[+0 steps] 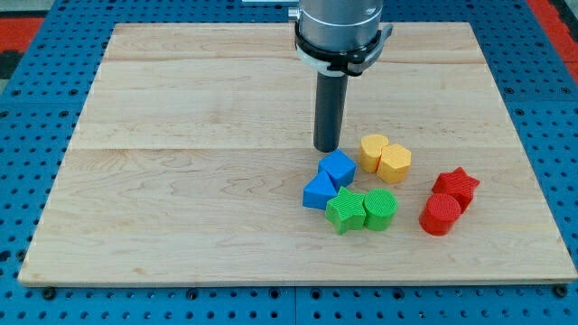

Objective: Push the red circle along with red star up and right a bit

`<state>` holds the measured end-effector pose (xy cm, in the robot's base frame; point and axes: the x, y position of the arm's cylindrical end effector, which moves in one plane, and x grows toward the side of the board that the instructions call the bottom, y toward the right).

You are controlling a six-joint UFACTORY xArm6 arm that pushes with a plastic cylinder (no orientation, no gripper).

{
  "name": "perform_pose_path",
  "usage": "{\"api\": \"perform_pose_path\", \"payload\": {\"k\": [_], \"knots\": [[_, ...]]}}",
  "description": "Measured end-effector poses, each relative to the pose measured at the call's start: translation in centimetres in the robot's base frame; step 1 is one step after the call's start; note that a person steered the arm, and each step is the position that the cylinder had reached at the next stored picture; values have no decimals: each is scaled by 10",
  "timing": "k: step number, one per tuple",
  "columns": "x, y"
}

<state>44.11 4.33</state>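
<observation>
The red circle [440, 216] lies at the view's lower right on the wooden board [181, 181]. The red star [455, 185] touches it just above and to its right. My tip [326, 149] stands near the board's middle, well to the left of and above both red blocks. It is just above the blue cube [338, 168] and left of the yellow blocks, touching none that I can see.
A blue triangle [318, 191] sits below-left of the blue cube. A green star [345, 210] and a green circle [380, 208] lie below them. A yellow heart [373, 151] and a yellow hexagon [395, 163] lie between my tip and the red blocks.
</observation>
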Motion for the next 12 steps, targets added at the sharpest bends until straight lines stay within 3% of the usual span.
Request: {"api": "perform_pose_path", "payload": {"k": [2,3,4,6,7,9,11,12], "knots": [[-6,-14],[-56,-13],[-81,32],[3,228],[46,268],[165,253],[174,127],[154,102]]}}
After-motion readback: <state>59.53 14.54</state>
